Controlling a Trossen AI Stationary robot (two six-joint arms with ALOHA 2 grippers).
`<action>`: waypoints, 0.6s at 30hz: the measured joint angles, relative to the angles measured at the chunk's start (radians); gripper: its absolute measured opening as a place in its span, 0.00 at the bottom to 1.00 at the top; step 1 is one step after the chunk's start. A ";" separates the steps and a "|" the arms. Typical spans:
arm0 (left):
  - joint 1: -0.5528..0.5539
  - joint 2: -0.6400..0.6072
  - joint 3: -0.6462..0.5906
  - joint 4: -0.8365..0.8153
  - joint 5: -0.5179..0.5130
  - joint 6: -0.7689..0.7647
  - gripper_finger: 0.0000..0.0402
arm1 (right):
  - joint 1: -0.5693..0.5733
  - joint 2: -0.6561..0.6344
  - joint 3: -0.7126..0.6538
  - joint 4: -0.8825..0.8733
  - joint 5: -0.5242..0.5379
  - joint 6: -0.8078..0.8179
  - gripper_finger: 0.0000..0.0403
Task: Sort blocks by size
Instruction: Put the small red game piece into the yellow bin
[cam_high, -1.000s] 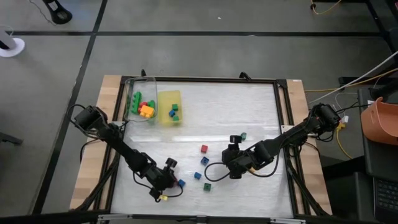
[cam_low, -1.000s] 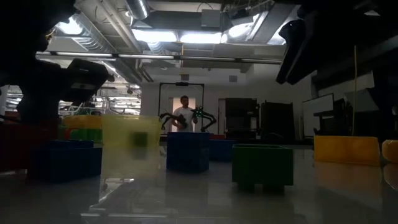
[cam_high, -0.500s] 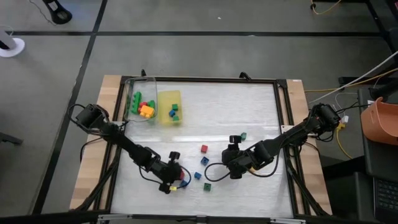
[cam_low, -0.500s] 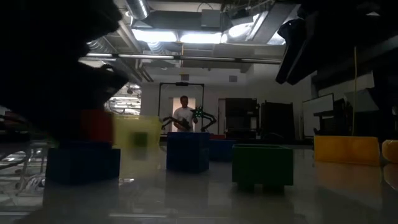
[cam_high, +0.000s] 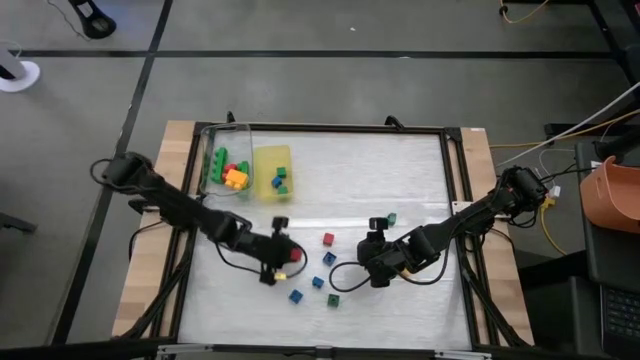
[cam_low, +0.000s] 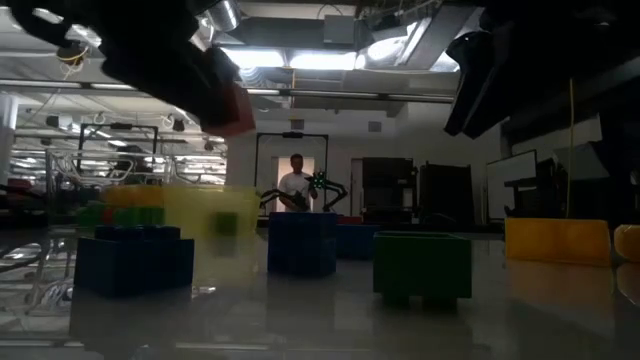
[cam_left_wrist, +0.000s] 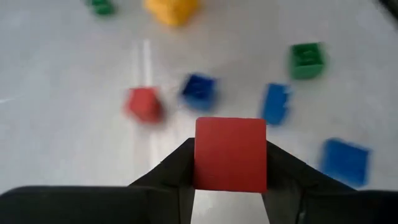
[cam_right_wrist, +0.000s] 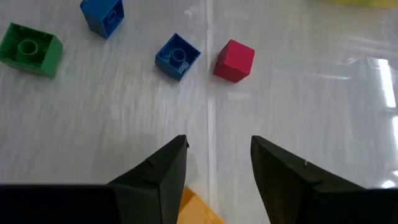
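One red cube (cam_left_wrist: 230, 154) clamped between left jaws, off table.

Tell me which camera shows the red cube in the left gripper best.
The left wrist view: the red cube fills the centre, clamped between the left gripper's two dark fingers. The high view shows only a red speck at that gripper. The low view shows a blurred reddish patch, lifted above the table. The right wrist view misses it.
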 joint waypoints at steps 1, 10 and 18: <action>0.011 -0.027 0.000 -0.037 -0.019 0.000 0.32 | 0.000 0.000 0.000 -0.001 0.000 0.000 0.44; 0.123 -0.202 0.000 -0.304 -0.161 -0.007 0.32 | 0.000 0.000 0.000 -0.008 -0.007 0.000 0.44; 0.265 -0.209 -0.002 -0.409 -0.193 -0.007 0.33 | 0.000 0.000 0.000 -0.010 -0.008 0.000 0.44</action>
